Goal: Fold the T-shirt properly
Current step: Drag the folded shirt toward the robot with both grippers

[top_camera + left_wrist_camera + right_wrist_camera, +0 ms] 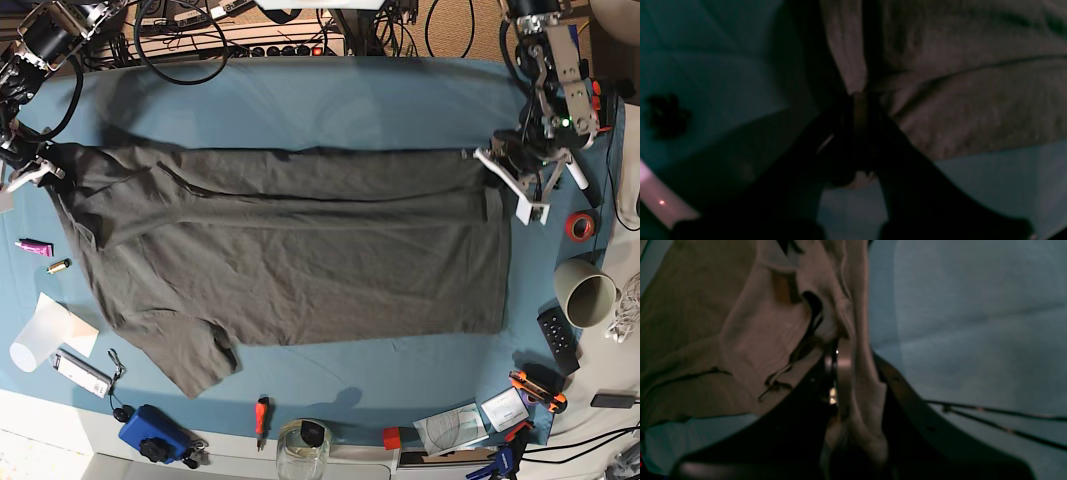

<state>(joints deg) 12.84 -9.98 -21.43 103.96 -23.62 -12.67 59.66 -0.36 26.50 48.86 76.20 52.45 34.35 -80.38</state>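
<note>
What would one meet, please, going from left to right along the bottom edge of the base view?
Blue device → orange-handled tool → glass jar → small red block → orange utility knife.

Overhead base, two close wrist views

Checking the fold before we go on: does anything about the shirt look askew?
Yes. One sleeve of the T-shirt sticks out unfolded at the near corner. The far edge is doubled over unevenly, leaving a slanted crease across the chest.
</note>
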